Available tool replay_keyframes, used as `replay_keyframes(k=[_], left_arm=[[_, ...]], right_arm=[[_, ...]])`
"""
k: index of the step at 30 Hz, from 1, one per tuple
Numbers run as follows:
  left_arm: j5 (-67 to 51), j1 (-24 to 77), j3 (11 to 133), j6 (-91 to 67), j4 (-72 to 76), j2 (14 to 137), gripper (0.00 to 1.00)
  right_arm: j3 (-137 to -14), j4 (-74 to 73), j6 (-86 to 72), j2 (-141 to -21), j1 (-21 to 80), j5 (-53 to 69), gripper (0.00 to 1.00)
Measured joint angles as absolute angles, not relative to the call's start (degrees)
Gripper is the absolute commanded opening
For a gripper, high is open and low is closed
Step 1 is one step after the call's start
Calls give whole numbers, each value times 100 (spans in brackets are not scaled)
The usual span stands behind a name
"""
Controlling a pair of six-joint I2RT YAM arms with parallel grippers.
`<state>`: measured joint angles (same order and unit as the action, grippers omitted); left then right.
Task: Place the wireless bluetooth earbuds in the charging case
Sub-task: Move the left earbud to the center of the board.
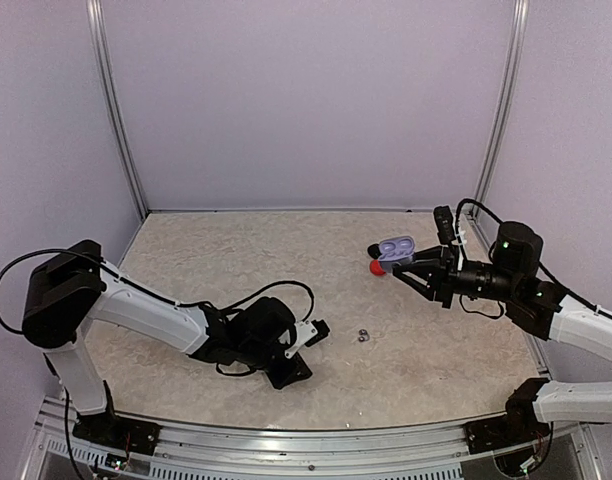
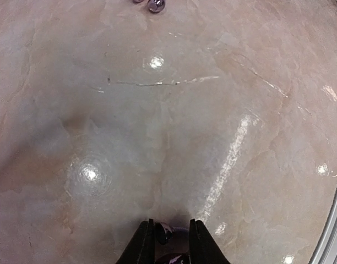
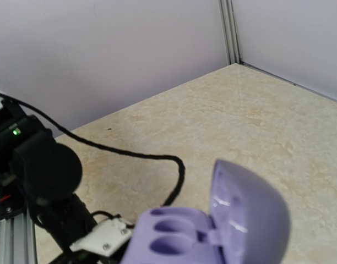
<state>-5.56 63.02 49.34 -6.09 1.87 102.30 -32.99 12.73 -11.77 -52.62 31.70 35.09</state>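
Pinching the open purple case (image 1: 396,247) above the desk (image 1: 236,260), the right claw (image 1: 398,268) faces the left claw (image 2: 171,224), narrowly parted around a small shiny piece (image 2: 162,233), grip unclear.

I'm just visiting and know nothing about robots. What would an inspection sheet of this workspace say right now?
Surface: beige marbled table, glossy.
Job's things: purple charging case open, both wells empty; two earbuds lying on the table.
Clutter: small red piece by the case, too small to identify.
Grippers: right gripper holds the case; left gripper low over the table, a small bud between its fingers, grip unclear.
Cables: black cable looping near the left gripper.
Surroundings: lilac walls, metal corner posts.
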Motion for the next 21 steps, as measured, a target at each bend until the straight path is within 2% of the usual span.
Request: replay_keyframes(k=[4,7,13,21], left_arm=[[-464,6342,5019,-198,314,10333,47],[-257,6370,5019,132,340,10333,52],[200,6361,4783,237,469,10005,52],[410,6370,3601,-762,1017,8589,47]], right_arm=[[-3284,1273,-1177,-5260,3170,3511,11],[-3271,1271,-1177,-5260,3170,3516,10],[-3271,1271,-1168,-5256,3170,3514,11],[-3267,1269,-1168,-5190,3170,3511,11]])
